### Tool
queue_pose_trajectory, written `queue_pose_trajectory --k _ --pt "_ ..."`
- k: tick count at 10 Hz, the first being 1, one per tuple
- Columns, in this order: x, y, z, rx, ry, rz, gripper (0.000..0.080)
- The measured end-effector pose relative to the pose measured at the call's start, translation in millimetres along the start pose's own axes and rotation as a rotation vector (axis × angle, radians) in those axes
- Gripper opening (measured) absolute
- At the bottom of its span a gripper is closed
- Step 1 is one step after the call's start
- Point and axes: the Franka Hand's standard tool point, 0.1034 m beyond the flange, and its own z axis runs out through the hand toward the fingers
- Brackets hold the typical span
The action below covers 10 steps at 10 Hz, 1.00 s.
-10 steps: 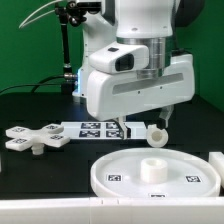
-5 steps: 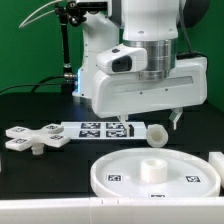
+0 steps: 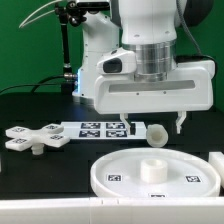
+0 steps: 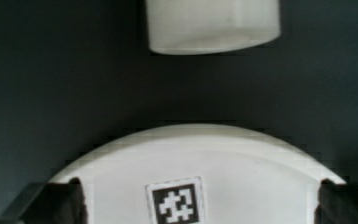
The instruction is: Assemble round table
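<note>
The short white cylinder leg (image 3: 156, 136) rests on the black table just behind the large rimmed round disc (image 3: 150, 175). The cross-shaped piece (image 3: 35, 140) lies at the exterior view's left. My gripper (image 3: 154, 126) hangs open above the disc's rear edge, in front of the leg, touching nothing. In the wrist view the leg (image 4: 211, 25) lies beyond the disc (image 4: 194, 160), whose tag shows between my two dark fingertips (image 4: 48, 205).
The marker board (image 3: 95, 128) lies flat between the cross piece and the leg. My white arm base with a blue light (image 3: 68, 70) rises behind at the exterior view's left. A white part edge (image 3: 217, 165) shows at the right.
My gripper has moved toward the exterior view's right, to over the disc's rear edge. The parts have not moved.
</note>
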Motion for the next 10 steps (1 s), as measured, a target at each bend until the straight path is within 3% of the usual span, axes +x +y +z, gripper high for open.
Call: queue_pose_trajectory --k 4,10 --pt "-17.1 0.6 9.0 -0.011 -0.05 -0.017 0.0649" --pt "-26.6 -5.6 8.7 -0.037 -0.445 -0.029 0.0649"
